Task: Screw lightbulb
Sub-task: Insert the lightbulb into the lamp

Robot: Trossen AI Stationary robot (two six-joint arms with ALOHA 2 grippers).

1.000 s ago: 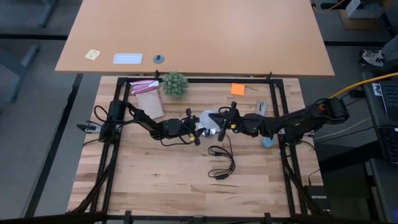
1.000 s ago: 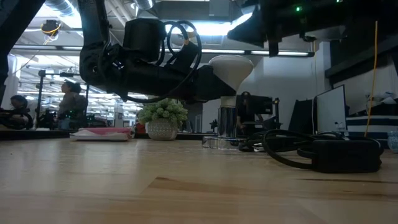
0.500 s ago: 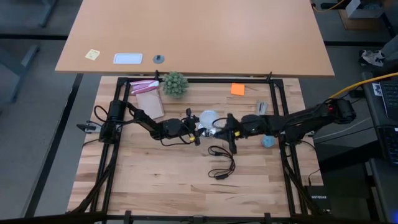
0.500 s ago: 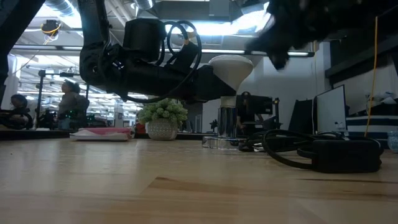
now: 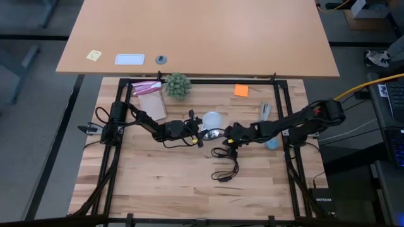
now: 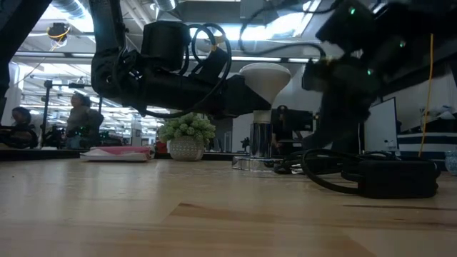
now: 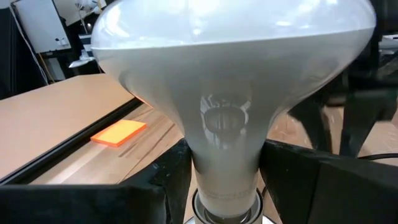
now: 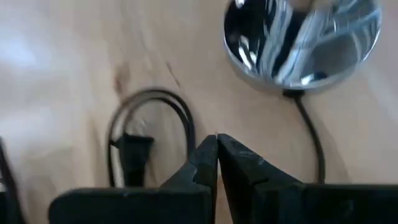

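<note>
While it stands in its socket: the lightbulb (image 7: 231, 93) sits upright, dome up, narrow neck down, near the middle of the table (image 5: 158, 183).
Lightbulb, seat: its base goes into the silvery socket disc (image 8: 303, 38), which lies flat on the wood; how far the thread is in I cannot tell.
Left gripper (image 7: 227, 171): fingers pinched on the bulb's neck, one on each side, just above the base.
Right gripper (image 8: 216, 155): fingers pressed together on nothing, low over the boards beside the socket.
Change, right arm: a second ago it reached in close over the bulb from the right; now it has swung off to the near side, over the cord, and is clear of the dome.
Change, left arm: no shift; same hold, same place.
Meaning for the task: my reading is that one turn is finished and the right arm is going down to the black cord, so screwing is likely part done, with the left hand steadying.
Black cord (image 5: 224, 165): runs from the socket disc and loops across the boards in front, with its plug (image 8: 132, 151) close to the right gripper.
In the way: that loop lies under the right arm's path and could snag.
Green plant (image 5: 177, 84): at the far edge, well apart.
Orange note (image 5: 241, 90): far side, well apart.
Light-blue object (image 5: 272, 144): beside the right arm, partly hidden.
</note>
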